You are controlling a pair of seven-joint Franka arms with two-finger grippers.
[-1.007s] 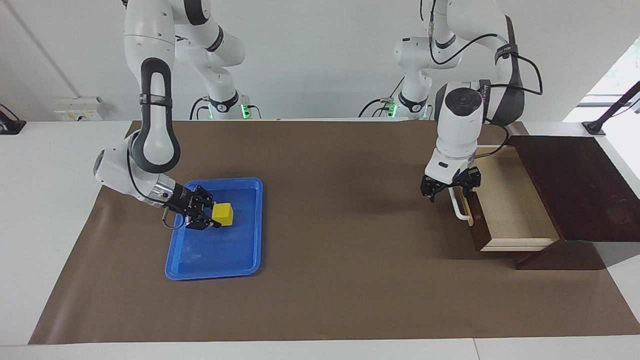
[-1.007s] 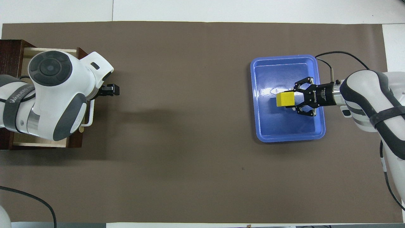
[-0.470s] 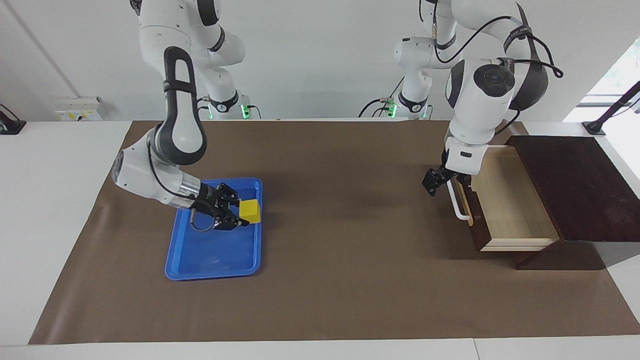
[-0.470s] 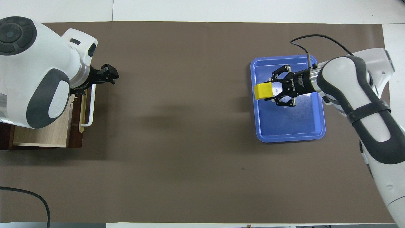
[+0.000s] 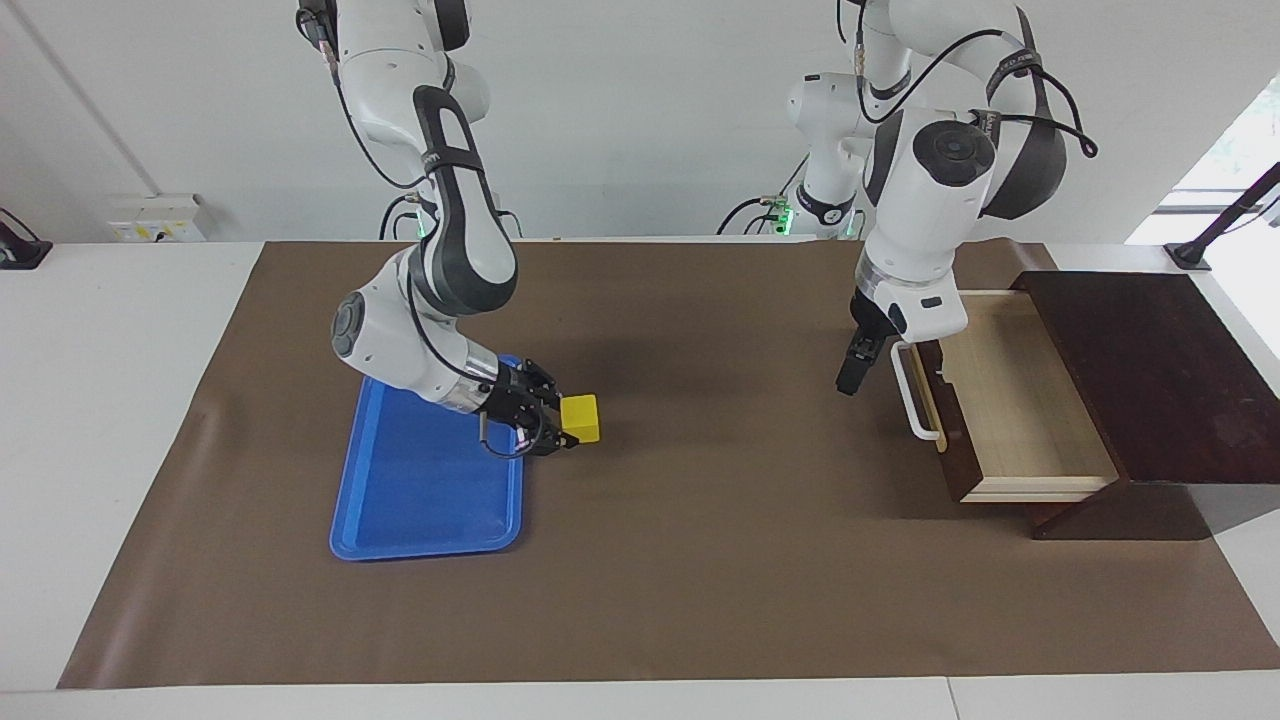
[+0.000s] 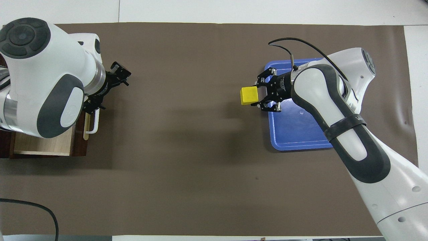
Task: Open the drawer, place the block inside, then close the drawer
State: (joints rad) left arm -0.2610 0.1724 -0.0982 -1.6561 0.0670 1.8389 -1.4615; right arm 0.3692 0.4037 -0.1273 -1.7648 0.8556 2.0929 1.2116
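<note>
Well, I start at nine o'clock in the facing view. A flat blue plastic tray [image 5: 420,490] lies there on the brown paper mat [image 5: 700,560]. The right gripper [image 5: 570,425] is up in the air over the mat, just beside the tray's edge. Its fingers are clamped on the small bright yellow cube block [image 5: 581,418], which sticks out toward three o'clock.

I think the block is light and hard, with smooth flat sides. It will not squash. It could slip or turn if I pinch a corner, so the best hold is on two flat sides, near the middle.

Next, near two o'clock, the left gripper [image 5: 846,380] hangs with its fingers apart and holds nothing. It is just beside the white bar handle [image 5: 915,400].

At three o'clock the dark brown wooden drawer [image 5: 1010,400] is pulled out of its dark wooden box [image 5: 1150,370]. Its pale inside has nothing in it. I still have to carry the block there.
</note>
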